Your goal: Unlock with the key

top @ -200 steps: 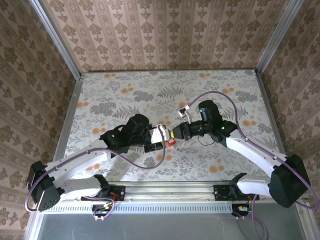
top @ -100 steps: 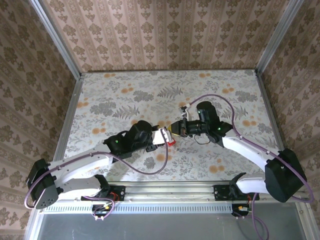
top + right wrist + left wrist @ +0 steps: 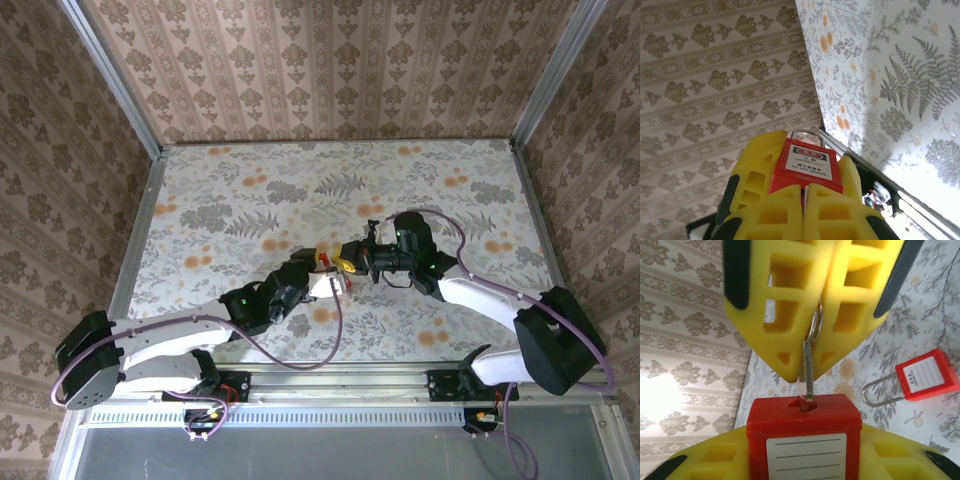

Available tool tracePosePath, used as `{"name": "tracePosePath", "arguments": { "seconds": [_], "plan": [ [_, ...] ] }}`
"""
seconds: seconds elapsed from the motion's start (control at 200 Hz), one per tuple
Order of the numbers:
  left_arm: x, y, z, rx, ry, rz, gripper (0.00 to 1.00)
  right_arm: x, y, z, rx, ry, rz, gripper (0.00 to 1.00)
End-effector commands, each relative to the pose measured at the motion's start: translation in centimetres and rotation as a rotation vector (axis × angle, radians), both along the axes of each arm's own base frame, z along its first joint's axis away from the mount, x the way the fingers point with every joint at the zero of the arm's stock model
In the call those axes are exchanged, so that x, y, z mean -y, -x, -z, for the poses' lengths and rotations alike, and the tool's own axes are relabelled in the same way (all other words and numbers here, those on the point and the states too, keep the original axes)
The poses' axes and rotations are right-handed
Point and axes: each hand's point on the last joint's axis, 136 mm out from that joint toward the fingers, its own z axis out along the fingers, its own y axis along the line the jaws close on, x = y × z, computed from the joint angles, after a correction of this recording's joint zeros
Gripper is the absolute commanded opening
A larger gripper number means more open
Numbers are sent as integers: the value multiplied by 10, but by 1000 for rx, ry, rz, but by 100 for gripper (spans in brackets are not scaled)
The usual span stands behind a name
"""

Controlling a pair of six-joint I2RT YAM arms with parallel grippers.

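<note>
Alignment is what we are judging to matter most here: we have the blade of the key (image 3: 808, 365) in the keyhole in the end face of the red padlock (image 3: 805, 420). We are therefore wanting the blade square to the slot and pushed gently straight along its own axis, with no turning until it is fully seated. Twisting early is likely to bend so thin a blade or lever it out of the grip. The right fingers (image 3: 772, 212) are pressing fully together, pinching the key head and its ring (image 3: 815, 327) between the yellow pads, with the blade sticking out past the tips. The left fingers (image 3: 710, 462) are standing partly apart, clamping the padlock body by its sides, label facing the left wrist camera. The blade is sitting inside the keyhole; we cannot tell how deep. A second red padlock (image 3: 926, 376) is lying on the surface (image 3: 930, 295), well apart
</note>
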Motion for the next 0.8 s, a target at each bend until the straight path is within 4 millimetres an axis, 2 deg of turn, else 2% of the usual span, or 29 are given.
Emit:
{"name": "tracePosePath", "arguments": {
  "seconds": [0.0,0.13,0.22,0.275,0.415,0.585,0.715,0.795],
  "plan": [
    [33,16,-40,141,97,121,0,-1,-11,6,-95,-45,87,0],
    [31,19,-35,125,94,122,0,-1,-10,9,-121,-30,84,0],
    [28,23,-36,48,123,133,0,5,-7,12,-94,44,64,23],
    [25,25,-36,3,133,139,0,13,-6,10,-69,87,61,40],
    [13,31,-38,-162,194,152,0,39,-7,-3,19,173,72,59],
    [3,36,-41,-361,292,157,0,72,-4,-14,146,274,108,68],
    [2,41,-44,-466,344,170,0,79,2,-24,301,302,83,71],
    [3,42,-52,-503,392,182,0,77,8,-19,370,314,47,66]
  ]
}}
